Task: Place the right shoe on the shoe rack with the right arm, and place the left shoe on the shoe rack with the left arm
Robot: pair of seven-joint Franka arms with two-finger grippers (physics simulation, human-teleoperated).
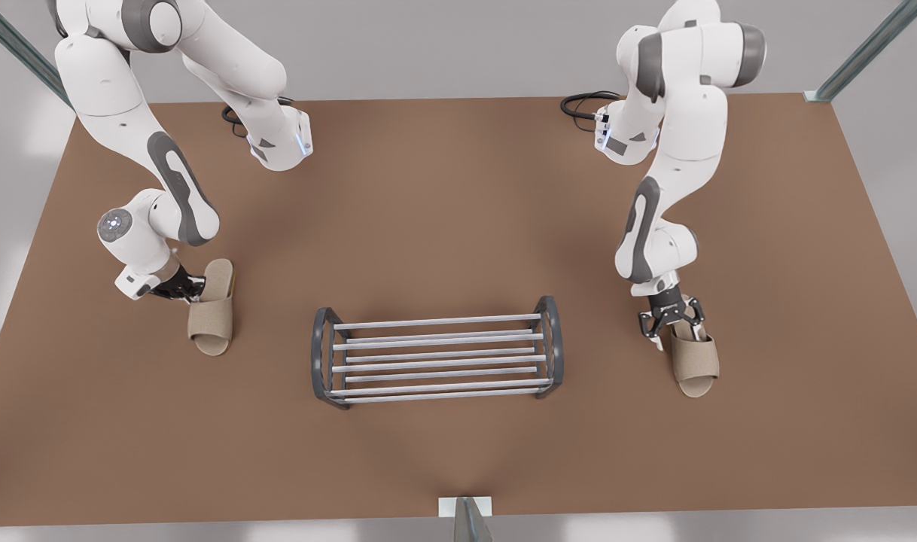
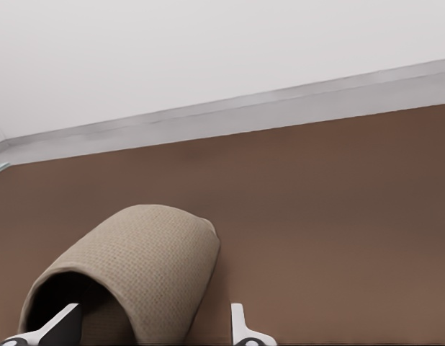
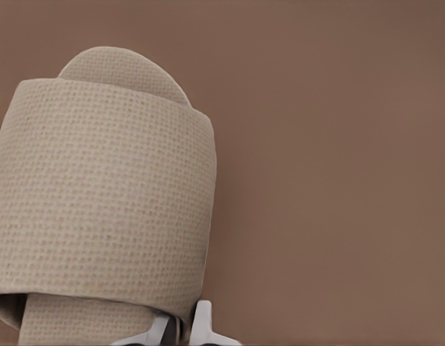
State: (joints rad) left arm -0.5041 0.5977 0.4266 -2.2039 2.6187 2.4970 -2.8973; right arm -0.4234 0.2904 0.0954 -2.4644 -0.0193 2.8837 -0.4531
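Note:
The left shoe (image 1: 211, 316), a beige open-toe slipper (image 2: 136, 267), lies on the brown table at the front view's left. My left gripper (image 1: 191, 290) comes at it tilted from the side and stands open (image 2: 150, 317). One finger (image 2: 60, 321) is inside the slipper's mouth and the other finger (image 2: 240, 321) is outside its strap. The right shoe (image 1: 696, 361) is a matching slipper (image 3: 100, 194) at the front view's right. My right gripper (image 1: 680, 325) points down over its heel end, shut (image 3: 181, 324) on the strap's edge. The shoe rack (image 1: 320, 354) stands between the two slippers.
Black cables (image 1: 583, 102) lie near the arm bases at the table's far edge. A metal post (image 1: 470, 519) stands at the near edge, in front of the rack. Open brown tabletop (image 1: 443, 226) stretches between the arms.

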